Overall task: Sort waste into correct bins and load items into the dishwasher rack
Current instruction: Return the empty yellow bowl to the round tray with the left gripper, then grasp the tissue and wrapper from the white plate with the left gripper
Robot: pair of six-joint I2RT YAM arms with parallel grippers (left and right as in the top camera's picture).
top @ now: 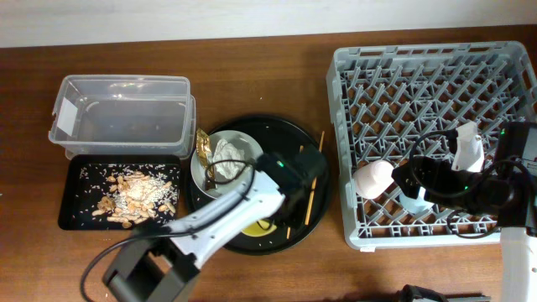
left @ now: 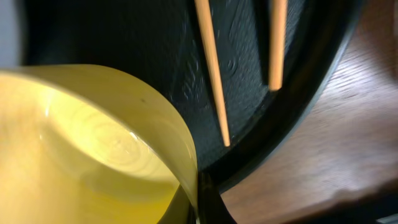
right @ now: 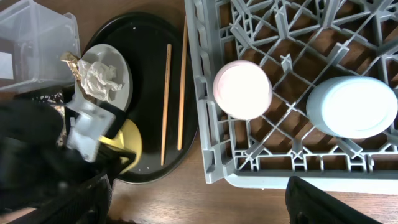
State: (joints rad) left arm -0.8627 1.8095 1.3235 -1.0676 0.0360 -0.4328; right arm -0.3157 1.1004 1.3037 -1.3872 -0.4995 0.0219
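Note:
My left gripper [top: 281, 197] is shut on the rim of the small yellow bowl [top: 256, 226], which fills the lower left of the left wrist view [left: 93, 155], on the round black tray [top: 277, 126]. Two wooden chopsticks [top: 312, 189] lie on that tray beside the bowl [left: 211, 68]. The grey-green plate [top: 201, 172] holds crumpled white tissue [top: 225, 153] and a gold wrapper [top: 202, 143]. The pink cup [top: 372, 178] and blue cup [right: 351, 106] stand upside down in the grey dishwasher rack [top: 419, 52]. My right gripper [top: 409, 178] is open and empty above them.
A clear plastic tub [top: 117, 117] stands at the back left. In front of it a shallow black rectangular tray [top: 75, 210] holds beige food scraps [top: 138, 193]. Bare wooden table [right: 205, 199] runs along the rack's front edge.

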